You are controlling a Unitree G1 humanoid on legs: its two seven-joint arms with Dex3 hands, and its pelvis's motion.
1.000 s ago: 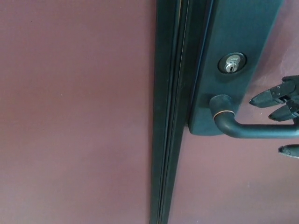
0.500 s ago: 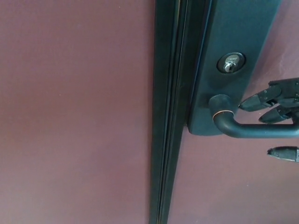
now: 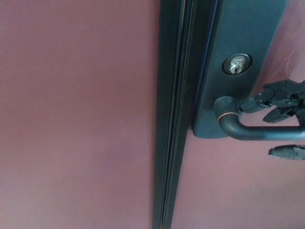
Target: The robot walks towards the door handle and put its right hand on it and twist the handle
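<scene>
A dark lever door handle (image 3: 257,131) juts right from a dark plate (image 3: 238,67) on the maroon door (image 3: 71,119). A silver keyhole (image 3: 236,64) sits above the lever's pivot. My right hand (image 3: 282,119) reaches in from the right edge. Its two upper fingers (image 3: 259,102) lie above the lever near the pivot, and the thumb (image 3: 286,152) sits below the lever. The fingers are apart around the lever without clasping it. My left hand does not show.
A dark vertical door seam and frame strip (image 3: 174,119) runs top to bottom left of the plate. Maroon panel continues to the right of the plate (image 3: 224,191).
My right hand has slid leftward along the lever toward its pivot, the upper fingers now close to the plate and the thumb following beneath the lever.
</scene>
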